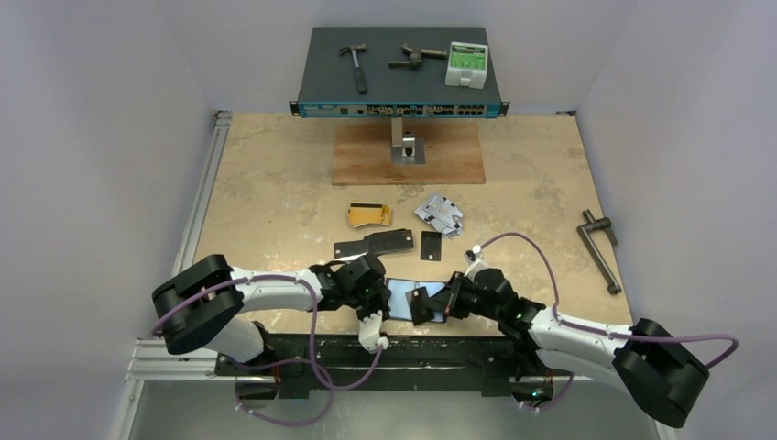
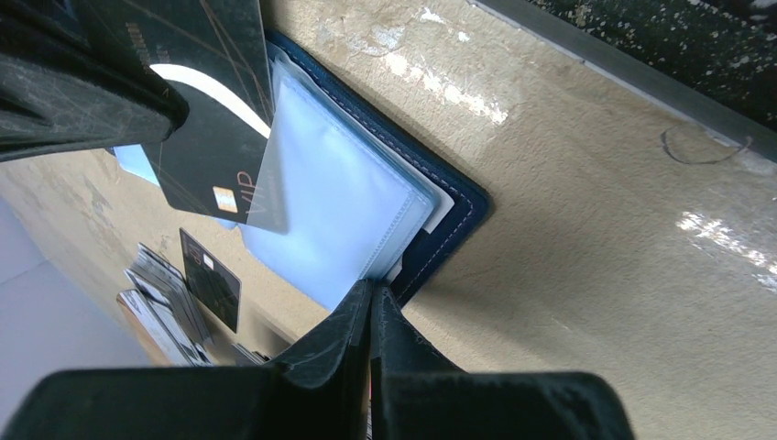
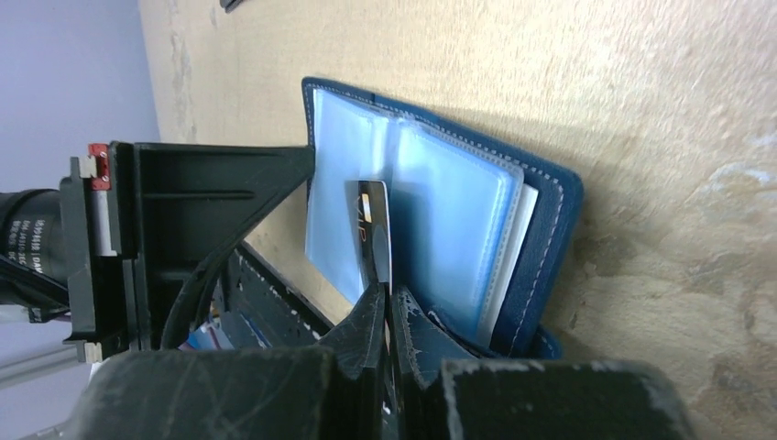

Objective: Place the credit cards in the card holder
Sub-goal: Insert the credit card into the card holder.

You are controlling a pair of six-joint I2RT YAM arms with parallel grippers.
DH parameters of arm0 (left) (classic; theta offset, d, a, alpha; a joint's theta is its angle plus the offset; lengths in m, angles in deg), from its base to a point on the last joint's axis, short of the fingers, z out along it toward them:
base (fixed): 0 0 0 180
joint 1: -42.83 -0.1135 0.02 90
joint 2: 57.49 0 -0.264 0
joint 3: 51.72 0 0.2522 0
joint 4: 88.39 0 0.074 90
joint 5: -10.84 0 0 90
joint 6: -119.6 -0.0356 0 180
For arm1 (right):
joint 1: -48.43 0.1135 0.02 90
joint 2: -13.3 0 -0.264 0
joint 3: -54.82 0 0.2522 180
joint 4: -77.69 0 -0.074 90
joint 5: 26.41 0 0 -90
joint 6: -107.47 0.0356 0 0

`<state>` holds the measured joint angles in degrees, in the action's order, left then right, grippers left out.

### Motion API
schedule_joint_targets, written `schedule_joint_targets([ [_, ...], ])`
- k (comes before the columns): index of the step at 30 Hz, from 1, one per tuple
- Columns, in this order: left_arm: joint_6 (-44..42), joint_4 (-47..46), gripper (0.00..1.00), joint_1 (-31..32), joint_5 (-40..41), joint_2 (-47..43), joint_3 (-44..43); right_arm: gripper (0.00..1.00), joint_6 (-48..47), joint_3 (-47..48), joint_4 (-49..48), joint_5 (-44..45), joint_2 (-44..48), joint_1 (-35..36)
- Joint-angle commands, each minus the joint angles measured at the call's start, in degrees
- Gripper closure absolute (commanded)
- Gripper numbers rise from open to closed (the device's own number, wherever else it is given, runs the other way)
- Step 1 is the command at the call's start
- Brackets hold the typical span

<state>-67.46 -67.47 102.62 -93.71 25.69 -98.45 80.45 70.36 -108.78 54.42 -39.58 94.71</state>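
Right claw (image 3: 383, 293) is clenched on a black card (image 3: 371, 225), seen edge-on at its tips and standing right at the clear sleeves (image 3: 440, 220) of the open card holder (image 3: 554, 220). This is the insertion step: the card is at the mouth but, by my reading, not yet seated. Facing it, the left claw (image 2: 371, 298) is pinched shut with its tips at the corner of those sleeves; whether it nips the plastic or just pins it, I cannot tell. The next move calls for a clean slide: line the card's edge up with one pocket opening and push it in flat while the other claw steadies the floppy pages. That's the snag, since soft sleeves can buckle or fan, and the two claws crowd each other over the holder. Out beyond the claws on the tabletop (image 1: 275, 202) lie loose black cards (image 1: 389, 241) nearest, then gold cards (image 1: 368, 214) and silver-grey cards (image 1: 440, 214). Farther off sit a wooden board (image 1: 408, 151) and a switch box (image 1: 400, 69). A crank handle (image 1: 600, 249) lies off the right claw's outer side, well apart.
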Motion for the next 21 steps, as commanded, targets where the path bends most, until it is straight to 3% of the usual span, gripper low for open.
schedule_joint_targets([
  [1, 0.77, 6.22, 1.00, 0.15, 0.22, 1.48, 2.25, 1.00, -4.10, 1.98, 2.84, 2.45, -0.82, -1.54],
  [12, 0.64, 7.07, 1.00, 0.15, -0.40, 1.69, 1.38, 1.00, -5.56, 4.45, -3.26, 4.34, -10.46, -1.56],
  [21, 0.18, 7.37, 1.00, 0.15, -0.58, 1.83, 1.29, 1.00, -5.69, 3.53, -0.31, 9.09, -7.35, -1.61],
])
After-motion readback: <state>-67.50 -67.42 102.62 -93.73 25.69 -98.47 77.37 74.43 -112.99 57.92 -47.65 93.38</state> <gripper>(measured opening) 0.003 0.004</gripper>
